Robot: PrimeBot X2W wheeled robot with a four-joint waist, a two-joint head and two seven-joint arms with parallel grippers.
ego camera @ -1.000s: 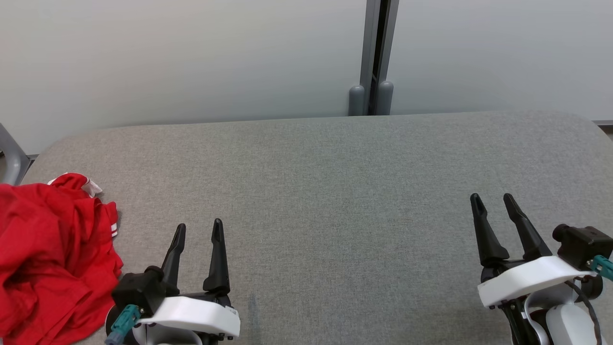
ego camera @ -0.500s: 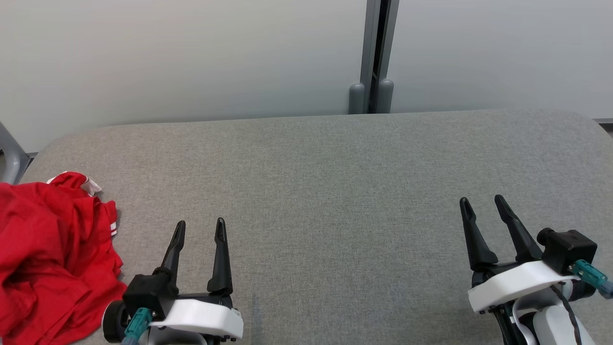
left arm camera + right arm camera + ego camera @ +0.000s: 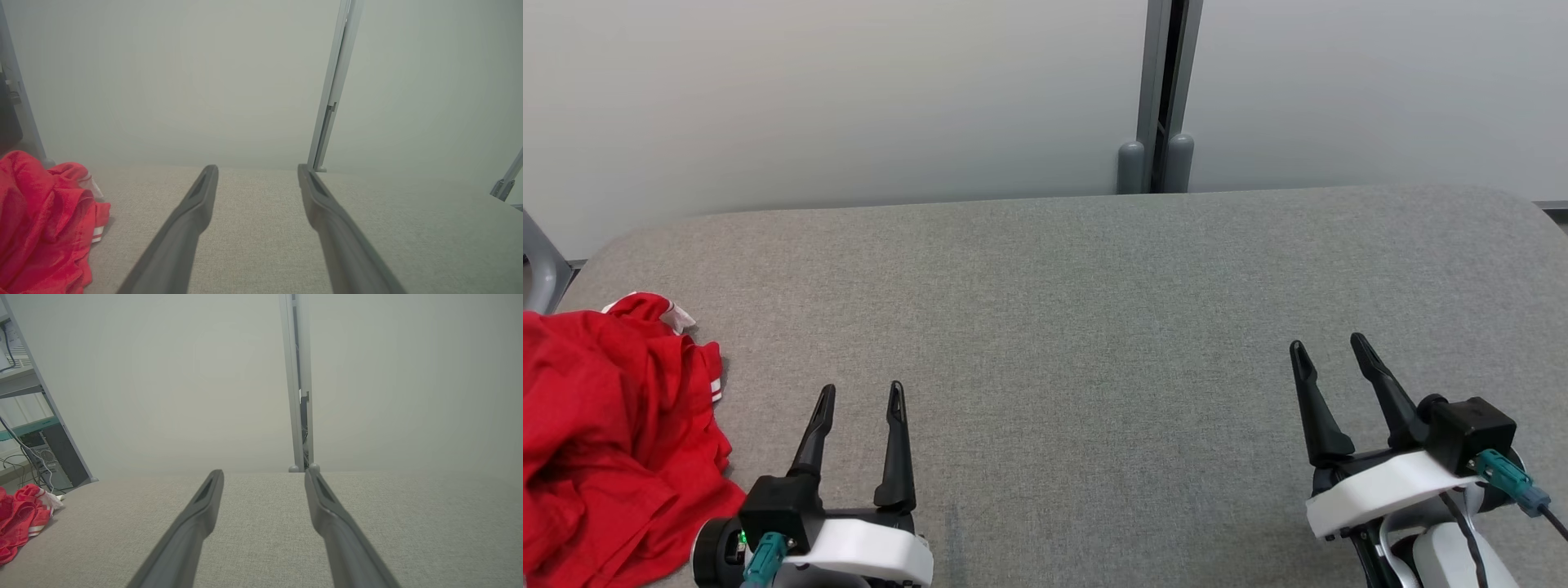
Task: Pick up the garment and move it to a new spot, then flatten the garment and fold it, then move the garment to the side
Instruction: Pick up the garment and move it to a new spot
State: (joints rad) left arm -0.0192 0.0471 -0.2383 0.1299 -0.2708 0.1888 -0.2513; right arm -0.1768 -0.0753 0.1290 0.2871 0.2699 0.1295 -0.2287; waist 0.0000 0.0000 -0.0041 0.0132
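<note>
Garment [image 3: 605, 441] — left part off-frame

A grey fabric tabletop [image 3: 1062, 327] is spreading across the lower frame; a grey metal post [image 3: 1164, 98] is dividing pale wall panels [image 3: 809, 98] at upper centre.

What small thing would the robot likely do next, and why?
Probably swing the left hand sideways to the crumpled red garment and lower onto it. That hand is open and empty, and the garment lies bunched just to its left on the grey table; the right hand, also open, is far across.
</note>
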